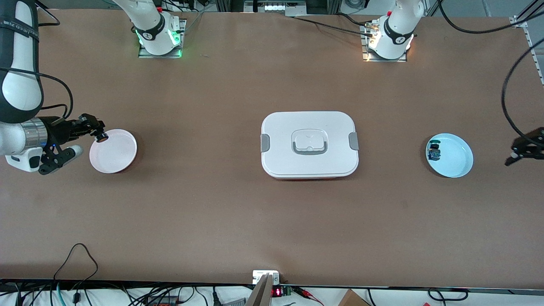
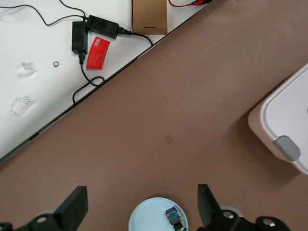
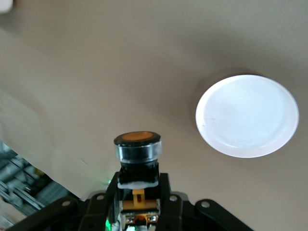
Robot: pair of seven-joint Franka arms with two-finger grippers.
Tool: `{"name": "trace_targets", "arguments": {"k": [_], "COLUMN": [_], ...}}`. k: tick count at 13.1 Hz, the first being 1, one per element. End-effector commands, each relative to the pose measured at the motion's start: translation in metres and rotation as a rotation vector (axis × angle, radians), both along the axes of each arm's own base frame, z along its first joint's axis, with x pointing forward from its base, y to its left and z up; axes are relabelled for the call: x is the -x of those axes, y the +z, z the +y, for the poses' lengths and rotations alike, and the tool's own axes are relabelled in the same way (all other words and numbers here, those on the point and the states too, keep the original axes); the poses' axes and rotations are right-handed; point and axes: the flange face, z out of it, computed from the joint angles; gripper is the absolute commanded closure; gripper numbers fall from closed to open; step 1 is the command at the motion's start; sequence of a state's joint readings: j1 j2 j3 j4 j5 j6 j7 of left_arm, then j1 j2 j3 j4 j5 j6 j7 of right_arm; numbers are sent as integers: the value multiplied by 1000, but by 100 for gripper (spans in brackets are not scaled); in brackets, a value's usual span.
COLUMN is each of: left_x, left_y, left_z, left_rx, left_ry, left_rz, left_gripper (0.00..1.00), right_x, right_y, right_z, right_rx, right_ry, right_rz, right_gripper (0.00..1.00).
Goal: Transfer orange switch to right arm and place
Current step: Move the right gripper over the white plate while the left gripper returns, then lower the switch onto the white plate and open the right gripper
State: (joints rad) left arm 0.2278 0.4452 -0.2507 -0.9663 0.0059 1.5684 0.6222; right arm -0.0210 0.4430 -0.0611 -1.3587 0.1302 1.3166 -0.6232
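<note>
left pincer (image 1: 520,154) cut by frame edge, dark switch (image 1: 434,151) parts too small

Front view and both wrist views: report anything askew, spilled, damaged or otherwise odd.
Nothing stands out. The right gripper holds the orange switch over the white plate's edge. The left gripper moves open near the blue plate, where a dark switch lies. The lidded white box sits closed.
</note>
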Motion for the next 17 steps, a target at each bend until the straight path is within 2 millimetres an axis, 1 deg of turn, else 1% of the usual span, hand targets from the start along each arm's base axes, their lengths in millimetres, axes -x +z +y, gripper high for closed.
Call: {"name": "trace_targets", "arguments": {"k": [1, 2, 3, 4, 5, 6, 7, 9, 10, 11, 13, 15, 16, 17], "left_x": [31, 36, 39, 44, 56, 71, 83, 105, 107, 111, 117, 123, 125, 128], "left_y": [25, 27, 26, 28, 32, 26, 28, 11, 0, -4, -14, -22, -29, -33], "left_z": [-38, -52, -64, -74, -95, -105, -106, -105, -104, -104, -100, -97, -99, -101], "left_rx": [-22, -18, -14, -18, -29, -37, -28, -50, -53, -58, -59, -50, -50, -52], "left_ry": [163, 212, 242, 268, 257, 242, 231, 237, 243, 258, 286, 435, 519, 559], "left_rz": [79, 107, 130, 137, 140, 163, 154, 194, 192, 188, 208, 233, 250, 260], "left_gripper": [0, 0, 0, 0, 0, 0, 0, 0, 0, 0, 0, 0, 0, 0], "right_x": [-4, -4, -3, -2, 1, 3, 4, 11, 16, 22, 33, 38, 40, 41], "right_y": [0, -5, -4, 0, -2, -6, -11, -15, -18, -19, -31, -44, -48, -51], "right_z": [-8, -12, -16, -14, -14, -14, -16, -20, -20, -19, -19, -20, -20, -21], "right_rx": [-19, -24, -9, 0, -1, -10, -28, -40, -35, -25, -34, -54, -62, -68], "right_ry": [161, 200, 248, 313, 347, 379, 449, 548, 573, 606, 709, 790, 804, 817], "right_rz": [-62, -75, -102, -135, -155, -172, -206, -270, -291, -312, -364, -383, -377, -374], "right_gripper": [95, 95, 95, 95, 95, 95, 95, 96, 96, 96, 96, 96, 96, 96]}}
